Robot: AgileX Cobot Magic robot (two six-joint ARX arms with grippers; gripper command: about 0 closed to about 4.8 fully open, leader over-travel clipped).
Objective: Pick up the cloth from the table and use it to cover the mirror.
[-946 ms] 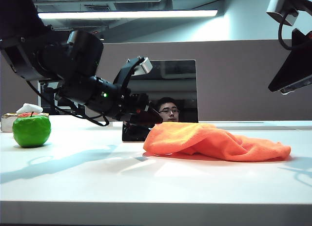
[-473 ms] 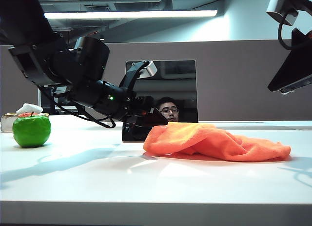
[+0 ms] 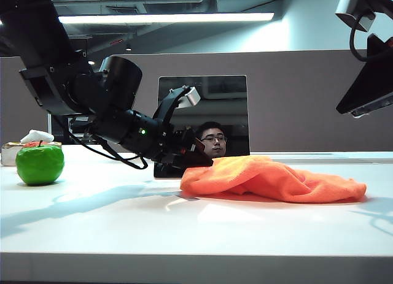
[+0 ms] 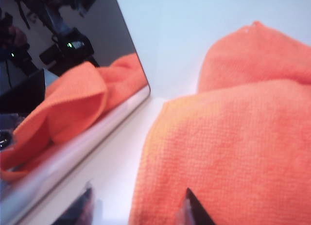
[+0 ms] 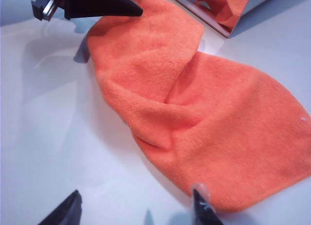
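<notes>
The cloth point(image 3: 270, 178) lies crumpled in a low heap on the white worktop point(image 3: 184, 235), just in front of the mirror point(image 3: 206, 121), which stands upright against the grey partition point(image 3: 307, 100). In the left wrist view the cloth point(image 4: 233, 137) sits close beside the mirror's lower edge point(image 4: 73, 89), and its orange folds show in the glass. The left gripper point(image 3: 195, 156) reaches in low from the left of the exterior view to the cloth's near left edge; its jaws stand apart, 1 dark tip over the cloth's edge and the other over bare worktop point(image 4: 141, 208). Whether a tip touches the fabric cannot be told. The right gripper point(image 5: 131, 208) hangs high above the cloth's other end, jaws apart and holding nothing; its arm shows at the top right of the exterior view. A green apple point(image 3: 40, 164) stands well apart at the far left.
</notes>
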